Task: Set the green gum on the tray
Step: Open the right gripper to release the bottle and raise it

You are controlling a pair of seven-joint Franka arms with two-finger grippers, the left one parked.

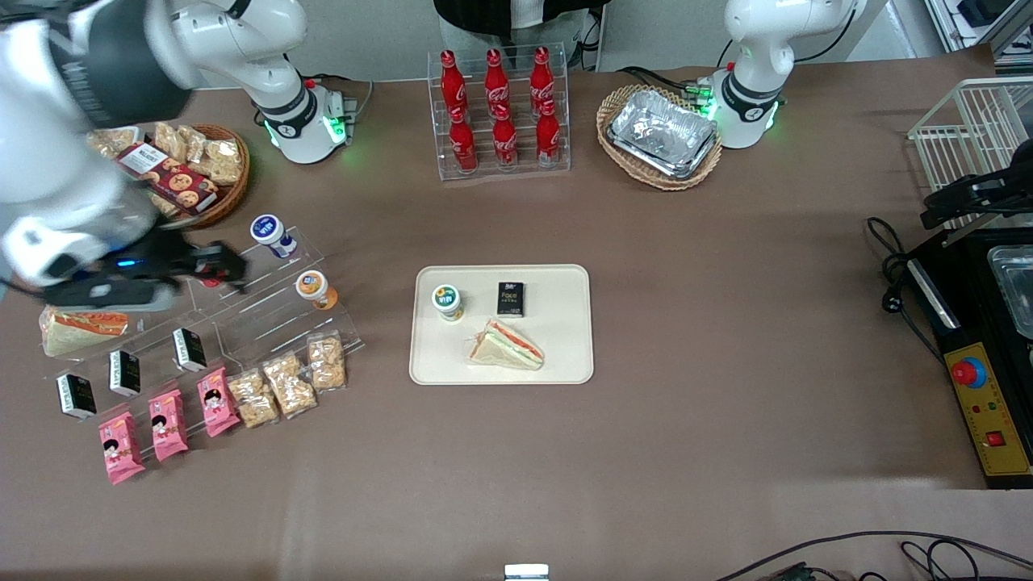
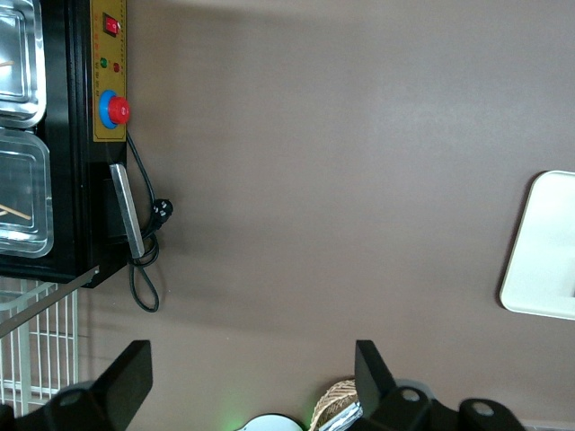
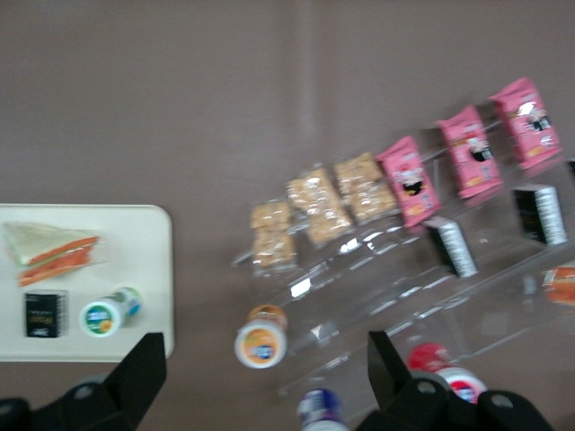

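"coca-cola" on the red bottles (image 1: 495, 107); "face" on the black box (image 1: 510, 298) on the tray (image 1: 565, 363)

Counted: six cola bottles (image 1: 500, 109), three pink snack packs (image 1: 165, 424), three clear cracker bags (image 1: 289, 383), four black boxes (image 1: 510, 298), two sandwiches (image 1: 507, 345), four gum bottles (image 1: 447, 302), one tray (image 1: 565, 367).

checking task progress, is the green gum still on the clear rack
No, the green gum stands on the tray; the open gripper is over the rack.
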